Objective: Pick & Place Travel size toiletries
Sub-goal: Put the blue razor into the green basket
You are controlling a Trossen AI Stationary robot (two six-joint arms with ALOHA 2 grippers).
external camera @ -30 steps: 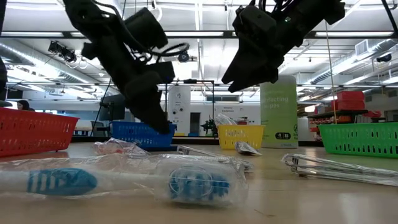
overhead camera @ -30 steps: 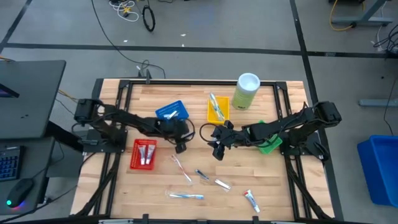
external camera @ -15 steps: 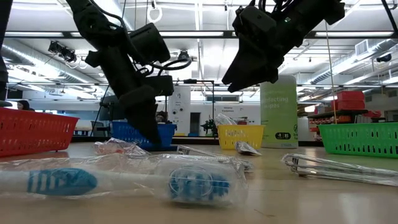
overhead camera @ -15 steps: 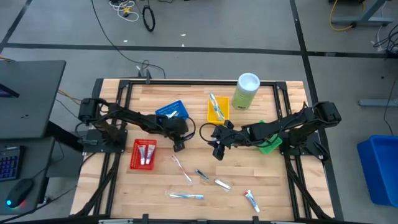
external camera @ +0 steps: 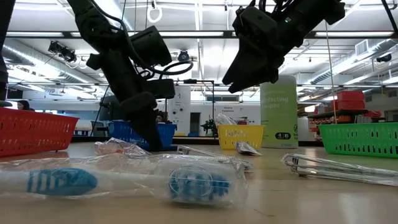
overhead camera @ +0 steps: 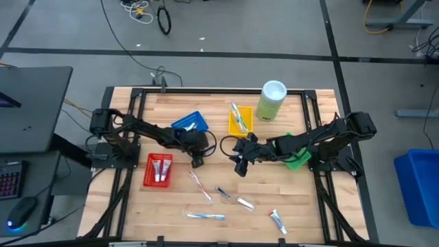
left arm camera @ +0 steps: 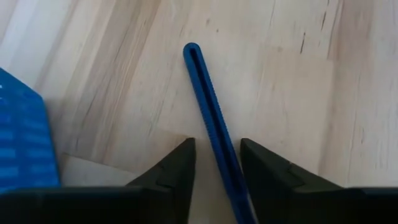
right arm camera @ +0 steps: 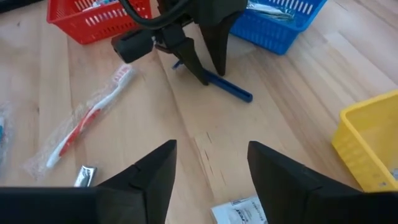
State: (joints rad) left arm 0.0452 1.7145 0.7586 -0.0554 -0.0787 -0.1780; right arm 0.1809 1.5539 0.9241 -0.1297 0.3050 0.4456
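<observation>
One slim blue plastic stick point(left arm camera: 208, 112) lies near the table's middle between the spread fingers of the left gripper point(left arm camera: 217, 163); light, rigid, slippery: grip mid-length. Right gripper point(right arm camera: 210, 163) spread, hovering.

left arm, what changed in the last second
The left arm's tool sank almost straight down to the table, its open fingers now straddling a slim blue stick lying on the wood beside the blue tray; nothing gripped yet. The right tool hovers unchanged, open. The loose toiletries have not moved.
</observation>
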